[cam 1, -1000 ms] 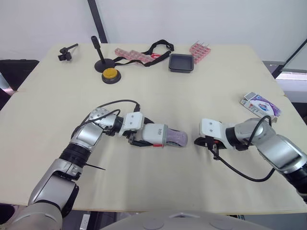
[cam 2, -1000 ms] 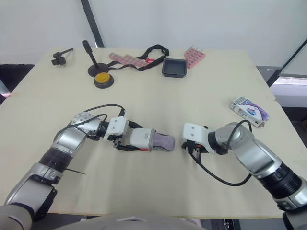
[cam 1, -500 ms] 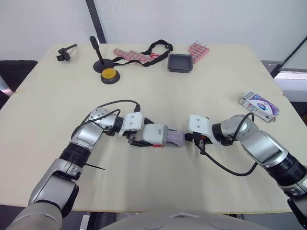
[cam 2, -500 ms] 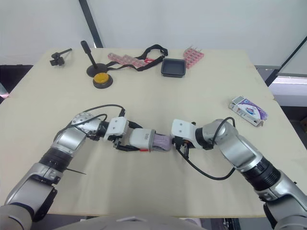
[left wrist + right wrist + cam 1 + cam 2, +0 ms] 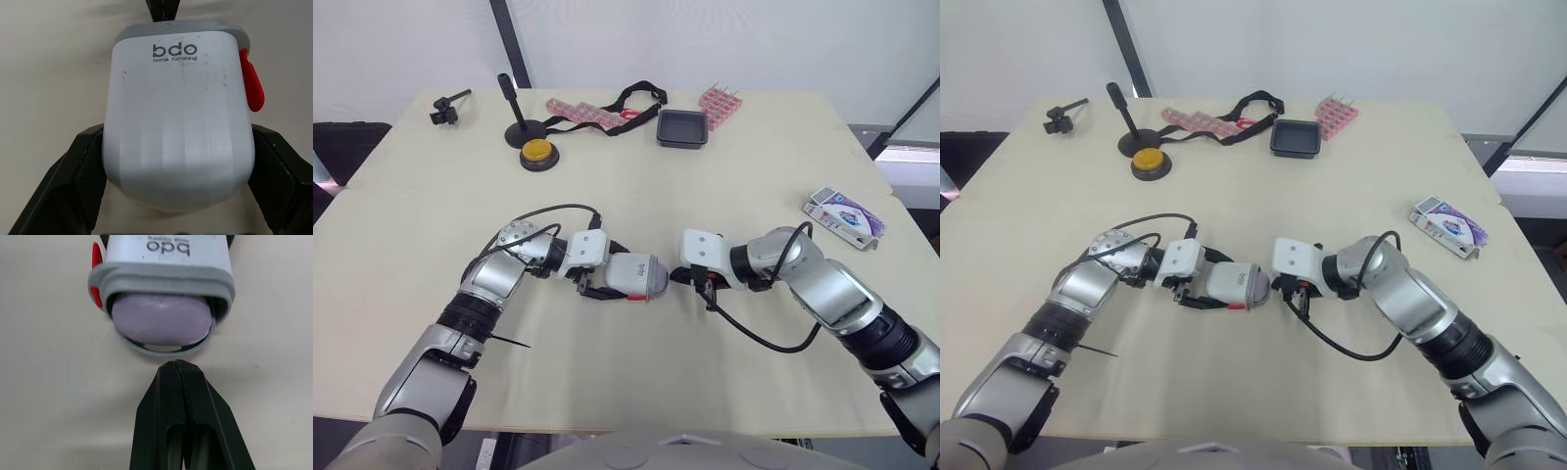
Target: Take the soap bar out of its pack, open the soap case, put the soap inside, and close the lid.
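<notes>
The light is bright and even, and it seems to fall softly from above. The cream table (image 5: 724,176) has no dark corners, and the white wall (image 5: 724,39) behind it is very bright. Shadows are short and soft. A thin one follows the cable (image 5: 759,338), and pale ones lie under the left arm (image 5: 494,279) and the right arm (image 5: 822,286), whose silver shells carry small glints.

In the left wrist view the soap case (image 5: 178,117) shows faint vertical bands of reflection and a grey shade on its lower part, and its printed letters read clearly.

In the right wrist view the soap (image 5: 161,319) has a mild sheen. A soft shadow spreads beside the black fingers (image 5: 159,416) of the right gripper (image 5: 175,364).
</notes>
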Robot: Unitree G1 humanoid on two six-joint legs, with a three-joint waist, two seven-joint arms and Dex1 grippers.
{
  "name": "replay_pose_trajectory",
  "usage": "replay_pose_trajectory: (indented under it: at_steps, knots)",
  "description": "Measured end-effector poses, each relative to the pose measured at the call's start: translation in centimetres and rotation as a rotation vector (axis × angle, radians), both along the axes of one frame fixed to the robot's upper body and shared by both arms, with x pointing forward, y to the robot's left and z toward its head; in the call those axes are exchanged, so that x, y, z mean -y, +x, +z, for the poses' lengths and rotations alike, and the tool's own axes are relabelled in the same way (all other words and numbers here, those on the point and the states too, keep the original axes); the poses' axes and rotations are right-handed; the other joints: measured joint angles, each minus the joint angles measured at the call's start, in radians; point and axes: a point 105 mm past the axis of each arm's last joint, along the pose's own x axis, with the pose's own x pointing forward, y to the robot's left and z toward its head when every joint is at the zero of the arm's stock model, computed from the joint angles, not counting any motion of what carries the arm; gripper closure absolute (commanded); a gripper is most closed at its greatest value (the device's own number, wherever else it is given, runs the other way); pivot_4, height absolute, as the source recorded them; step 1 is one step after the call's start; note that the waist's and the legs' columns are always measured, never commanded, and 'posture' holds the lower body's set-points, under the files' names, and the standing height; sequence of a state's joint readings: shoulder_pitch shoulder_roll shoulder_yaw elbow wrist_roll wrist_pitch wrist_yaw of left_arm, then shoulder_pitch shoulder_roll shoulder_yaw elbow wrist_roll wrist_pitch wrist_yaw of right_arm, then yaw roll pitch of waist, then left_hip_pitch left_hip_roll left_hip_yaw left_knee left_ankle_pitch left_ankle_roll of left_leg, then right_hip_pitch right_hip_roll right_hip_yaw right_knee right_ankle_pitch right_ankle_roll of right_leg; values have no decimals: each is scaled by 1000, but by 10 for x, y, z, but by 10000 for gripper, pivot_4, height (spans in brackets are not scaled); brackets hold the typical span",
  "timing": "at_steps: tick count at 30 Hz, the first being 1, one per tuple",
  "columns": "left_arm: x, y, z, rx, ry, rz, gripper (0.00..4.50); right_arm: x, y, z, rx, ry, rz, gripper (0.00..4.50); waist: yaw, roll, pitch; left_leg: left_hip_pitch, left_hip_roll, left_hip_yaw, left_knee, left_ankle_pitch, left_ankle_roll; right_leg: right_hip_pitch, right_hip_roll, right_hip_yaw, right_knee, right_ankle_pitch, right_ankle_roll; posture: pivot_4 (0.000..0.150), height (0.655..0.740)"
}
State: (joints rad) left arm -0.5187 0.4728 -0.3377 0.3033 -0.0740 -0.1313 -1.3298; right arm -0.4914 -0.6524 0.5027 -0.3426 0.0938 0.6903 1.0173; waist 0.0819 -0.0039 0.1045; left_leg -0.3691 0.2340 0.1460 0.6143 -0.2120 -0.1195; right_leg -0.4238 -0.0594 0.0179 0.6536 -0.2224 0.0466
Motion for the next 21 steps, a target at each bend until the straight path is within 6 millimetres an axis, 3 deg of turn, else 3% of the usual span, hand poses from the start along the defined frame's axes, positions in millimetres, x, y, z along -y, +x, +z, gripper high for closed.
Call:
replay_pose_trajectory:
  at_steps: [9,19,21]
  knots:
    - [5,-1,0,-13,-30,10,10364,3,4,1,17,-13,-15,44853,0,0,0,0,0,0,0,0,0,0,0,0,0,0,1,1500,7291]
    - [5,-9,9,-64,-189,30,10364,49,4,17,-41,126,-191,44853,5,0,0,-1,0,0,0,0,0,0,-1,0,-1,0,0,1500,7291]
    - [7,-11,10,-83,-230,39,10364,61,-3,20,-142,190,-257,37088,7,0,0,-1,0,0,0,-1,1,0,-1,0,-2,0,0,1500,7291]
